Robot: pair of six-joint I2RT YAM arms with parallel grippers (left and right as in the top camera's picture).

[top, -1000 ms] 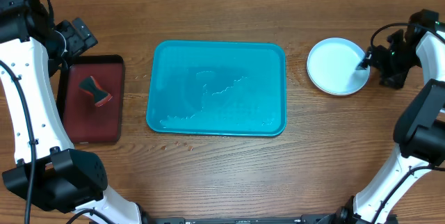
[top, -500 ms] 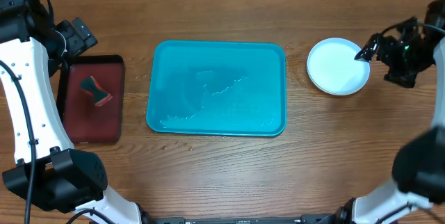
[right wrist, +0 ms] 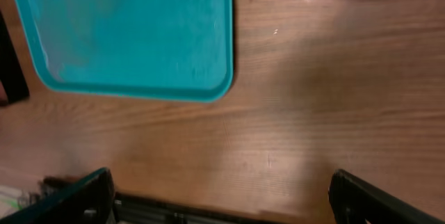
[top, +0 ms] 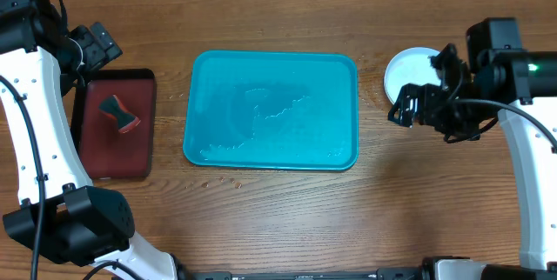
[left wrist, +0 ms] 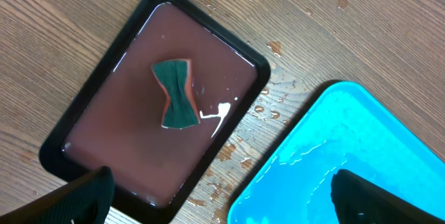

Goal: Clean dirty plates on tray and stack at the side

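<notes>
Plates [top: 406, 69]: a white top is seen on the table [top: 278, 219] at 3 o'clock of the teal tray [top: 261, 145], apart from its rim. The 4 o'clock side is hidden under the right arm, so the count in the stack cannot be told. Only a water film is carried by the tray, so the job is judged near done.

Right gripper [right wrist: 226, 196]: fingers are spread wide, nothing is held, and it is hung over bare wood at 6 o'clock of the stack. Left gripper [left wrist: 226, 193]: fingers are likewise spread and nothing is held. It is parked over the dark-red tray [left wrist: 69, 147] with its sponge [left wrist: 177, 93], at 9 o'clock of the teal tray.

Handling, as judged: thin plastic, so light and stiff, not fragile. Wet, so slip is expected. A pinch across the raised rim at the exposed 9 o'clock edge is advised, and flat top contact is to be avoided.
</notes>
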